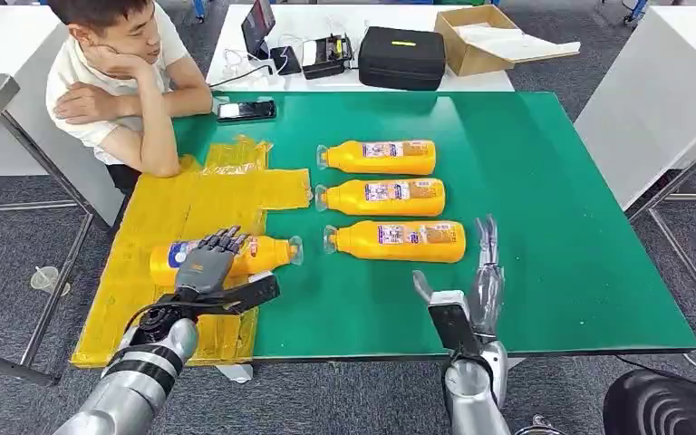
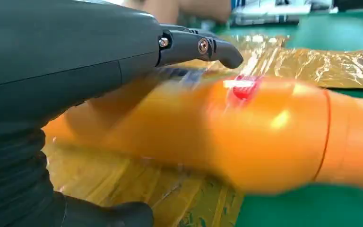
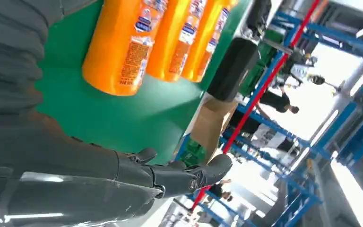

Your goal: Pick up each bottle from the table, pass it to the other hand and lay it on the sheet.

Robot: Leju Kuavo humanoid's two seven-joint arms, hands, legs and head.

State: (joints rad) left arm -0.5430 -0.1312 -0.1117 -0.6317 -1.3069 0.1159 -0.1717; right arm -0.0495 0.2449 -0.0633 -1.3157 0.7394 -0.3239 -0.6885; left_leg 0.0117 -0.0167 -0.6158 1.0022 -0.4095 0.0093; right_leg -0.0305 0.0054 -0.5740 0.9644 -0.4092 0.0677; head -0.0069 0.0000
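Left hand [image 1: 207, 265] draped over an orange bottle [image 1: 263, 255], fingers across the top, thumb under near side in the wrist view; looks open, not gripping it. Bottle lying on its side, body on the yellow sheet [image 1: 163, 217], cap end poking past the sheet edge onto the green table [image 1: 544, 181]. Can't tell from the blur whether resting fully or slightly lifted.

Right hand [image 1: 482, 281] hovering over the table near the front edge, fingers straight and spread, holding nothing. Just beside the base end of the nearest of three more bottles.

Three bottles in a row, on their sides, parallel, caps toward the sheet: far bottle [image 1: 379, 157], middle bottle [image 1: 382, 196], near bottle [image 1: 397, 241]. Near bottle's cap close to the left-hand bottle's cap, apart from it.

Around:
- Person [image 1: 113, 72] seated at the far left corner, forearm resting on the table right at the sheet's far edge.
- Phone [image 1: 246, 111] on the green top beside that arm.
- White table behind: black case [image 1: 401, 57], cardboard box [image 1: 480, 36], tablet [image 1: 258, 25], cables and small electronics.
- Plastic cup [image 1: 45, 278] on the floor left of the table.
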